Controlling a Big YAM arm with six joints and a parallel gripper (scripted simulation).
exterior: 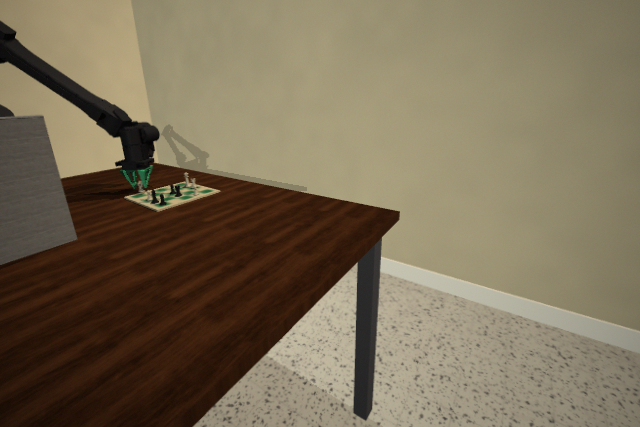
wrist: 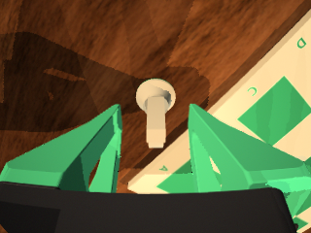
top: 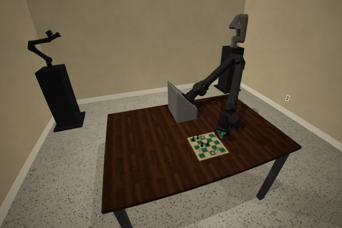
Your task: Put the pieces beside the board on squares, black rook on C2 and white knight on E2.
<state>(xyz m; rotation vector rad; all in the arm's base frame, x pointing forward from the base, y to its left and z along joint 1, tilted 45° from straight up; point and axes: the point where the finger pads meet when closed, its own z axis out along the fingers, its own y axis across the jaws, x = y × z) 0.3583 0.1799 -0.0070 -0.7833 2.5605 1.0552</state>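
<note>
The green and cream chessboard (top: 208, 146) lies on the dark wooden table and carries several black and white pieces. The white knight (wrist: 155, 113) stands upright on the bare wood just off the board's lettered edge. My gripper (wrist: 155, 115) points straight down over it. The green fingers stand part open on either side of the knight, with a gap on each side. The gripper also shows at the board's far right corner in the top view (top: 222, 134) and the exterior view (exterior: 138, 182). I cannot pick out the black rook beside the board.
A grey wedge-shaped block (top: 180, 105) stands on the table behind the board. A black pedestal (top: 59, 95) with another arm stands on the floor at the left. The table's right edge lies a short way beyond the board.
</note>
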